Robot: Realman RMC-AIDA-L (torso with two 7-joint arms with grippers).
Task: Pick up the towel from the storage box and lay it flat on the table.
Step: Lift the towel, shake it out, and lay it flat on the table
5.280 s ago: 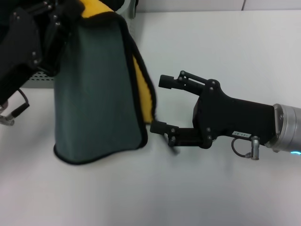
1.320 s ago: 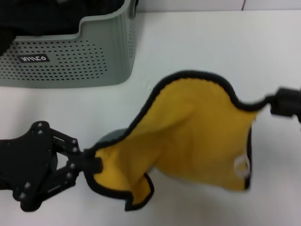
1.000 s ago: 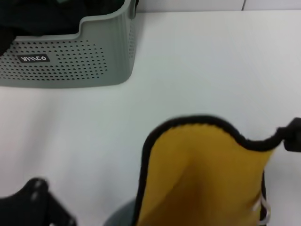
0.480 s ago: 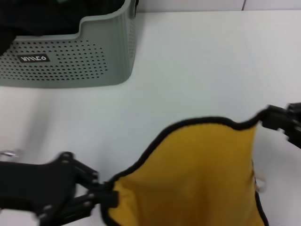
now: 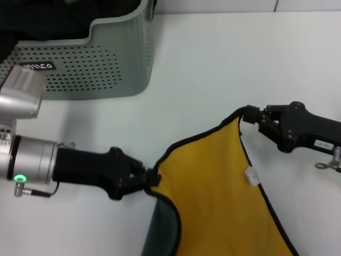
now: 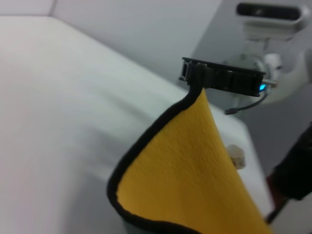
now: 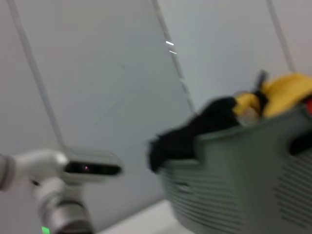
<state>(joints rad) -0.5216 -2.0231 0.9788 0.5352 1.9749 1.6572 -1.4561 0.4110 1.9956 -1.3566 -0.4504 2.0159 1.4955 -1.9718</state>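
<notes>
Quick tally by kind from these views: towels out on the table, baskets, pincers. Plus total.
Towel, yellow side up, held between both pincers: 1
Storage box, grey-green, with dark and yellow cloth still inside: 1
Pincers, left pincer and right pincer, each shut on a towel corner above the table: 2
Total: 4

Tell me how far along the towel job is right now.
Done: the towel is out of the storage box. In hand: the left gripper and right gripper each pinch a corner, stretching the cloth yellow side up above the table. Left: it hangs slack between them with the near edge out of sight, so lowering, flattening and releasing remain.
</notes>
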